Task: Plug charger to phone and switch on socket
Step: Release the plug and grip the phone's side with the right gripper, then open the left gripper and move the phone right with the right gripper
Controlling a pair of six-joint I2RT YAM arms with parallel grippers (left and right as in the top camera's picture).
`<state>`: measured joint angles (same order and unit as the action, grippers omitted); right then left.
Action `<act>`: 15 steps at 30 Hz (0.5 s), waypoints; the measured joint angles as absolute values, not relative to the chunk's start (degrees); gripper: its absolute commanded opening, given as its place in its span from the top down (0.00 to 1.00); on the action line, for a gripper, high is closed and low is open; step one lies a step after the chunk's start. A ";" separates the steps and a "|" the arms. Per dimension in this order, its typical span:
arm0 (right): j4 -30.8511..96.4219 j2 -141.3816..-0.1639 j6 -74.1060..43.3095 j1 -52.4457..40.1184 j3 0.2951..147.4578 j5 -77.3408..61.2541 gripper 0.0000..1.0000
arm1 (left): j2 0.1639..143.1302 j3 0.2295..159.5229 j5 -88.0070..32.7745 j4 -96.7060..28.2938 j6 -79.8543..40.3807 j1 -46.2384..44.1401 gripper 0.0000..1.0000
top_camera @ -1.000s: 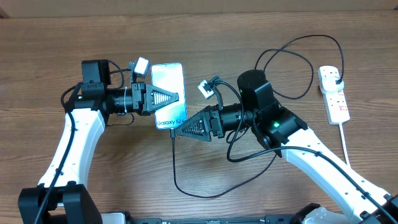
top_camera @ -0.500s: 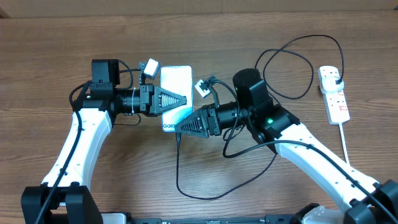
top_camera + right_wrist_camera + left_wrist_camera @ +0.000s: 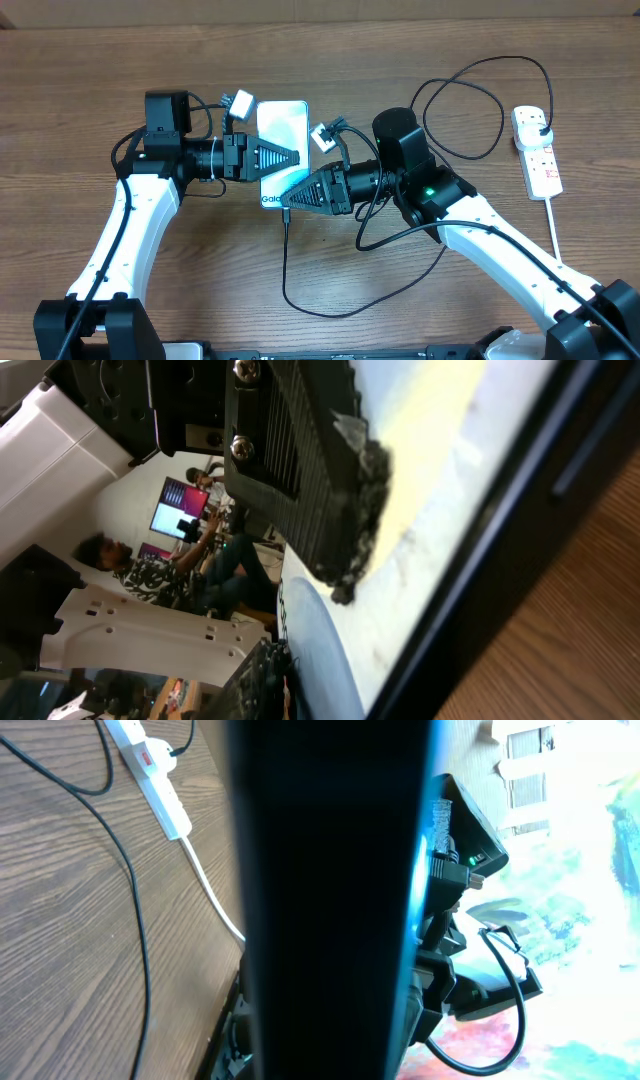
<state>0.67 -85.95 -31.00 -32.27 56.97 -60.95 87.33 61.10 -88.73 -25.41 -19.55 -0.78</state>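
Note:
My left gripper [image 3: 294,158] is shut on the phone [image 3: 283,122] and holds it off the table, light screen up. In the left wrist view the phone [image 3: 330,900] fills the middle as a dark slab. The right wrist view looks along the phone's screen [image 3: 450,480], with a left finger [image 3: 300,470] pressed on it. My right gripper [image 3: 288,200] points at the phone's lower end, where the charger [image 3: 286,260] tip sits. Its jaws are hidden, so a grip on the tip is unclear. The black cable loops right to the socket [image 3: 538,152].
The charger's slack lies in loops on the wooden table [image 3: 80,80], in front of me and at the back right. The socket's white cord [image 3: 556,230] runs toward the front right edge. In the left wrist view the socket [image 3: 150,780] lies at top left.
The left arm carried the phone a little to the right. The right gripper slid left up to the phone's lower end and its jaws narrowed.

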 measured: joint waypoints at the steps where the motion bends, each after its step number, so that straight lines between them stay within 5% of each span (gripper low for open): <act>1: 0.64 -86.00 -31.44 -32.25 56.95 -61.10 0.90 | 87.33 61.10 -89.06 -25.21 -19.49 -0.78 0.92; 10: 0.47 -86.52 -32.32 -31.97 56.95 -60.51 0.96 | 86.98 61.10 -86.67 -24.64 -19.31 -0.78 0.73; 15: 0.47 -86.54 -32.14 -31.94 56.95 -59.96 0.96 | 87.00 61.10 -83.44 -23.64 -19.51 -0.75 0.39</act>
